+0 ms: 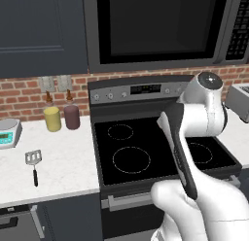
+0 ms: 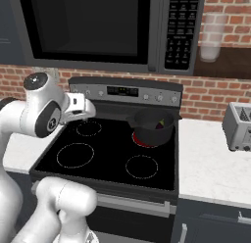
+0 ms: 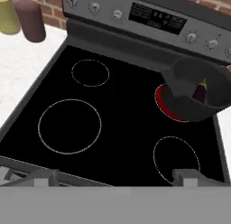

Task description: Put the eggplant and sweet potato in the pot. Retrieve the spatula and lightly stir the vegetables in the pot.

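Pot [image 3: 198,94] with eggplant [image 3: 200,92] inside

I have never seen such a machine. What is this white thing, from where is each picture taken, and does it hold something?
The white thing is a robot arm in a simulated kitchen. Two pictures come from cameras behind it, left and right; the third looks along its hand down at the stove. Its gripper is open and holds nothing. A dark pot sits on the glowing back right burner, with the purple eggplant inside. On the counter left of the stove lie a spatula, a yellow jar, a maroon jar and a scale. A toaster stands on the right.
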You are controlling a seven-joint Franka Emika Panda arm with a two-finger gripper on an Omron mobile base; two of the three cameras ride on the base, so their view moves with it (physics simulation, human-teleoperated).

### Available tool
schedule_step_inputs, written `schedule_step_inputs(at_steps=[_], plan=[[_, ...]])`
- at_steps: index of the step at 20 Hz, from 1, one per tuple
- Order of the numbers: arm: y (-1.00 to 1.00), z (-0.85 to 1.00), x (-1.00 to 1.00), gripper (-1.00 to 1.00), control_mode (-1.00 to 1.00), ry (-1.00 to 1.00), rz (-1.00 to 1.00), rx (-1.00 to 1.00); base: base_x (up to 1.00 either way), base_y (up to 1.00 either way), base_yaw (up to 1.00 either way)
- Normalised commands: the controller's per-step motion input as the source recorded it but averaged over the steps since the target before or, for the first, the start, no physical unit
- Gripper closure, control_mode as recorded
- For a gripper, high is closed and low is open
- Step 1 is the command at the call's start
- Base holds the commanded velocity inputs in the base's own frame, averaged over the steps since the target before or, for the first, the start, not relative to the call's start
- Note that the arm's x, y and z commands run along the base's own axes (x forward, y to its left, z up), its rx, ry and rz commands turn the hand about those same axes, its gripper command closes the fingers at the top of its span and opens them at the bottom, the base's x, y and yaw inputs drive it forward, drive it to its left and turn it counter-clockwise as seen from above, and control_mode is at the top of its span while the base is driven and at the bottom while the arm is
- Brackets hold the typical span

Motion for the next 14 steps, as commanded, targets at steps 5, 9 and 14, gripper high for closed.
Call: schedule_step_inputs(at_steps=[5, 9, 14], plan=[[1.00, -0.60, -0.02, -1.00, -1.00, 0.21, 0.24, -0.10, 0.00, 0.00, 0.00], [0.93, -0.67, 0.00, -1.00, -1.00, 0.15, 0.13, 0.00, 0.00, 0.00, 0.00], [0.22, -0.12, 0.00, -1.00, -1.00, 0.06, 0.02, 0.00, 0.00, 0.00, 0.00]])
